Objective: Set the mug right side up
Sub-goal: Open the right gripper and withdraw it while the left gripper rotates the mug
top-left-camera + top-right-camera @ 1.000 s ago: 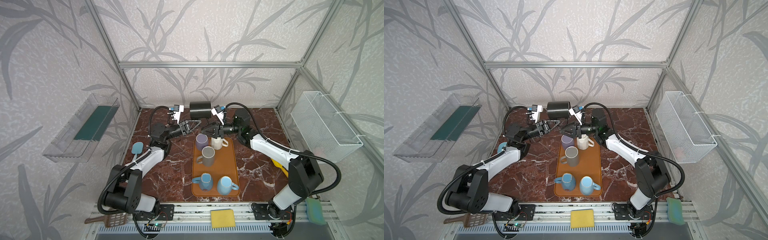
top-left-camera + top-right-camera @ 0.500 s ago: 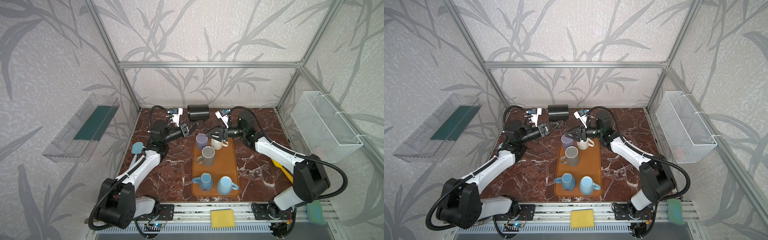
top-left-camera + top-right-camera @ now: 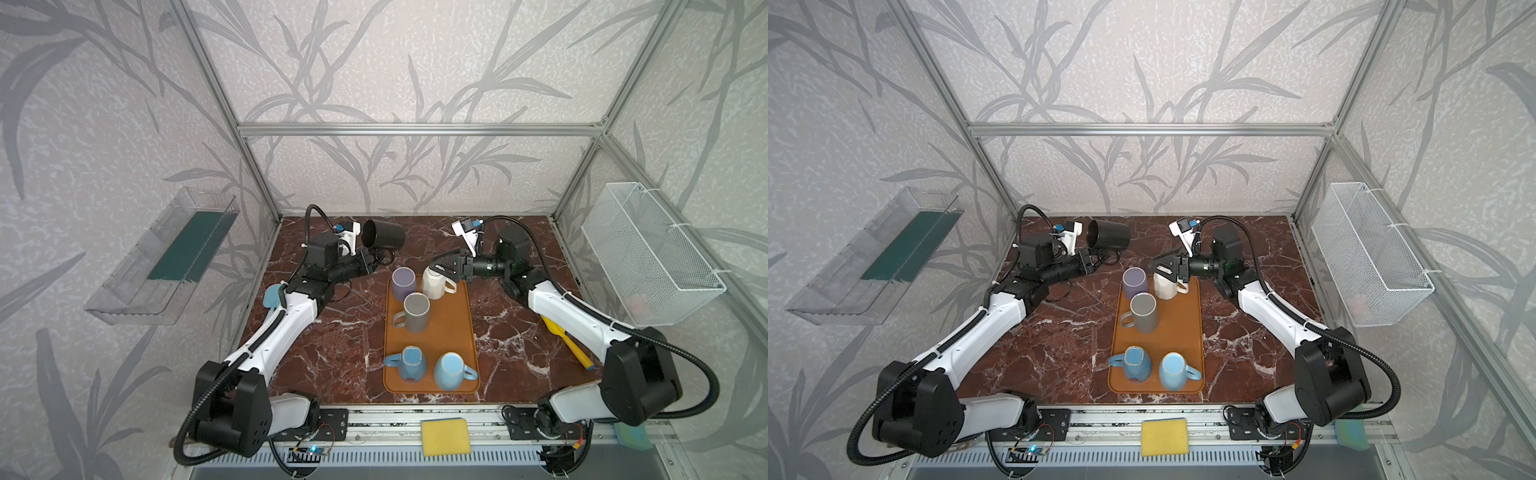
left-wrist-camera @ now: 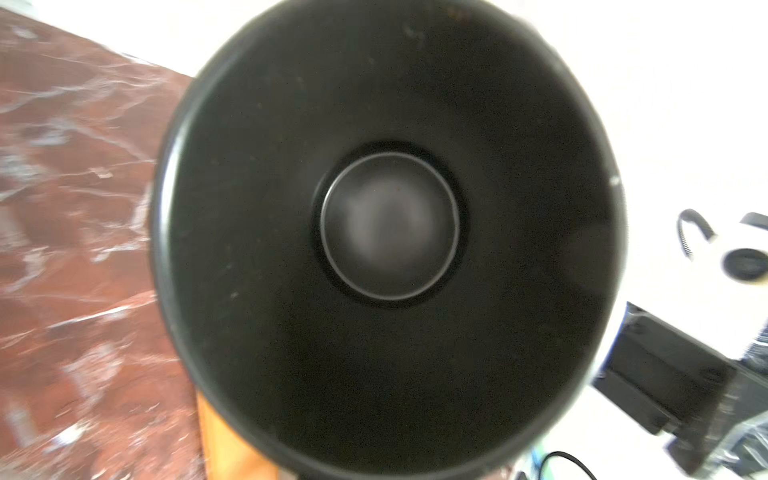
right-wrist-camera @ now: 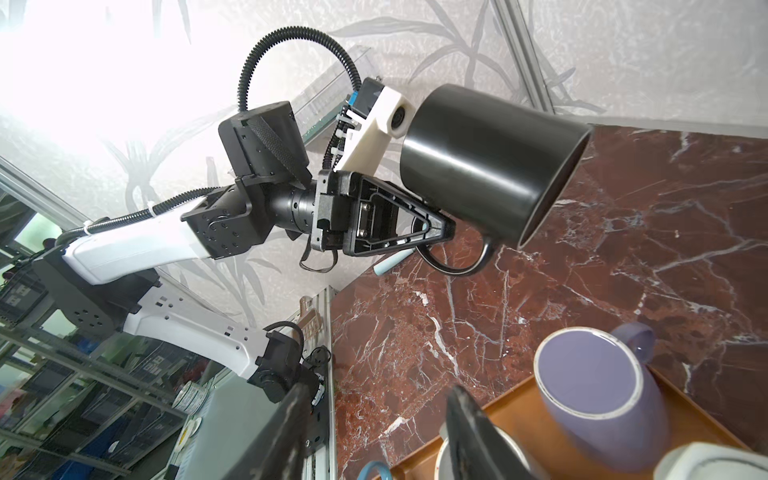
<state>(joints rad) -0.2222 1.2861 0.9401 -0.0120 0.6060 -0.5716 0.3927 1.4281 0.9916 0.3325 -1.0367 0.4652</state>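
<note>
1. Two arms a second ago, one now: both grippers then flank the black mug [image 3: 384, 237] at rear centre. The left gripper [image 3: 373, 261] now carries it alone, toward the rear left of the marble tabletop [image 3: 340, 332].
2. Left gripper: jaws narrow, pinched on the mug's handle [image 5: 461, 266]. The mug lies on its side in the air, clear of the tray [image 3: 453, 328]. Its mouth faces the left arm's wrist and its base faces the middle.
3. Right gripper [image 3: 441, 266]: it has let go and drawn back to the tray's far end. Its jaws stand about half apart with nothing between them. It hangs by the white mug [image 3: 434, 284]; contact cannot be told.
4. Meaning for the task: the handover looks done, but the mug is not yet right side up. Judged remaining: roll the wrist until the mouth faces up, then set the base down. A handle-only pinch may let the mug swing, so a slow turn seems wise.
5. Left wrist view: filled by the black mug [image 4: 390, 226], seen straight down to its bottom ring. This confirms where the mouth points but shows nothing of the grip.
6. Right wrist view: shows the left gripper [image 5: 440, 226] side-on with the handle at its tips. It also shows the right gripper's own fingers [image 5: 469, 432] spread and empty, with the purple mug [image 5: 598, 399] near.
7. Both top views give the layout only; the pinch is too small to resolve there.
</note>
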